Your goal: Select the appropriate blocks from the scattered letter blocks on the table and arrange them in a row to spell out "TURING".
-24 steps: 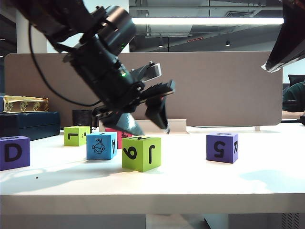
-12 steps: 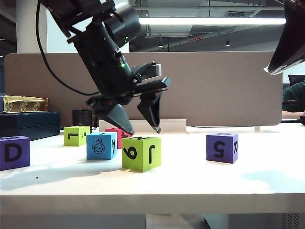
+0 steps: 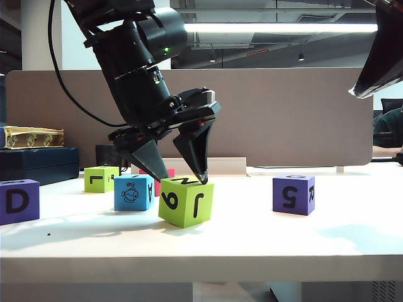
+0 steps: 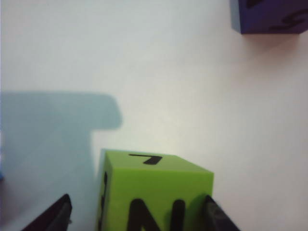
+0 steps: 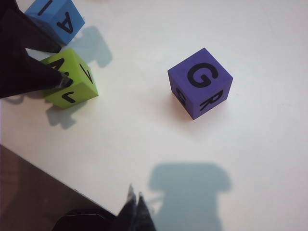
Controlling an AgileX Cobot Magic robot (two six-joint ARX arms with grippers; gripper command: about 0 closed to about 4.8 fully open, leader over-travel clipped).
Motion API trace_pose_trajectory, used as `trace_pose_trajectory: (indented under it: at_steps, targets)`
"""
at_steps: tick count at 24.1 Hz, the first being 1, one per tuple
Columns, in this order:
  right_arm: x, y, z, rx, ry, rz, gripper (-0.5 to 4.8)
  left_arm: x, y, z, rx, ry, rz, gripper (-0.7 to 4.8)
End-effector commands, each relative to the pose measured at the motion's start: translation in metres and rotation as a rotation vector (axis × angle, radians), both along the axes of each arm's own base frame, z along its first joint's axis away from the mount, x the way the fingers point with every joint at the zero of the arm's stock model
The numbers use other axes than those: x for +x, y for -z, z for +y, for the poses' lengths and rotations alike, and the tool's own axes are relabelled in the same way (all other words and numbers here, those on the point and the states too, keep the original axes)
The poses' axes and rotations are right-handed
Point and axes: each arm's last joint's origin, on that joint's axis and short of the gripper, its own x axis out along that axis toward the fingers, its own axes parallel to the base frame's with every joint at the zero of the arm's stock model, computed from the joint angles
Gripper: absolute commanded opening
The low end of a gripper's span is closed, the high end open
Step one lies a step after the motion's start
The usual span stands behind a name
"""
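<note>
Left claw (image 3: 181, 175) spread over green block (image 3: 186, 201) — right claw (image 5: 134, 204) closed.

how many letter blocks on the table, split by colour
lime green: 2
purple: 2
blue: 1
red: 1, mostly hidden behind the front blocks
total: 6

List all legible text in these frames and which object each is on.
"9", "J", "N": lime block between the open left claw tips
"G", "R", "5": purple block, right side
"D": purple block, far left
"A", "fish": blue block
"L": rear lime block
Red block: no letter visible
Right claw, shut: no text
</note>
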Motion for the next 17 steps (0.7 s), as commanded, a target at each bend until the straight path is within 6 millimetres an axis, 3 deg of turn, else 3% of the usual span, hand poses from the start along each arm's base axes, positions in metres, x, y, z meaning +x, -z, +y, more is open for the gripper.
trace_pose_trajectory:
  at_steps: [1, 12, 17]
  targets:
    - [0.0, -0.003, 0.0, 0.006, 0.001, -0.015, -0.01, -0.003, 0.0, 0.001, 0.021, 0.048, 0.018, 3.45]
    - [-0.001, -0.001, -0.001, -0.004, 0.001, 0.01, -0.01, 0.006, -0.008, -0.002, 0.015, 0.015, -0.105, 3.42]
    - [-0.002, 0.0, -0.001, -0.007, 0.0, 0.019, -0.01, 0.01, -0.033, -0.006, 0.013, 0.013, -0.111, 3.42]
